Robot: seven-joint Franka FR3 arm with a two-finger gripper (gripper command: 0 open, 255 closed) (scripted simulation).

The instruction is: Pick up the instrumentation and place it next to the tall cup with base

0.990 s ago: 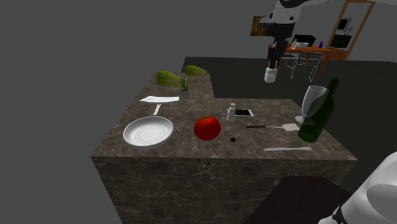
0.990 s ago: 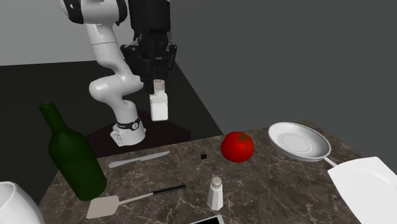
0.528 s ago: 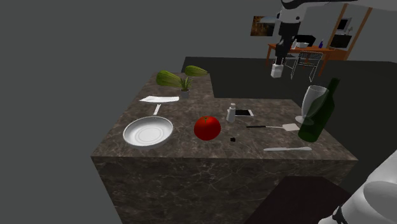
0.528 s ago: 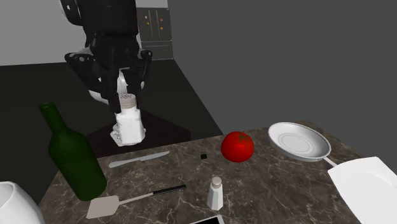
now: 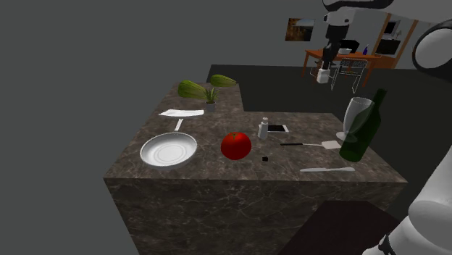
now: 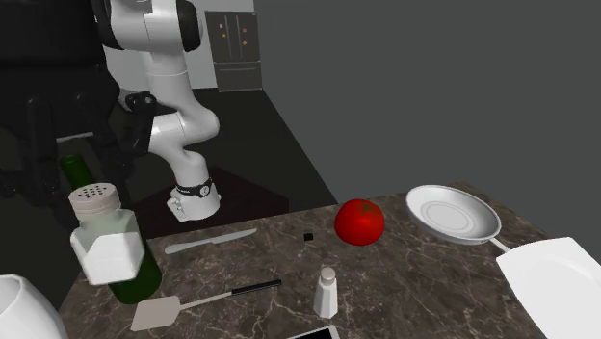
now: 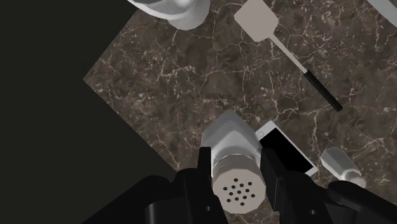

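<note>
My gripper [image 7: 235,168] pinches a white shaker [image 7: 227,136] at its neck. One black finger [image 7: 205,167] presses on each side just below the perforated lid. The shaker hangs in the air, clear of the dark marble counter [image 5: 217,181].

Looking down along my hand, I see a phone [image 7: 287,153] lying flat on the stone just beside the shaker's outline. A smaller shaker [image 7: 340,164] stands past the phone, and a spatula [image 7: 261,22] with a black handle lies farther out.

The stemmed glass [image 5: 355,116] stands at the counter's end on the shoulder view's right, close by a green bottle [image 5: 364,130]. I cannot tell whether they touch. In that view my load sits high above and a little left of the glass.

A table knife [image 5: 327,169] lies near the bottle. A tomato [image 5: 236,145] and a white pan [image 5: 168,150] sit well apart from the glass.
</note>
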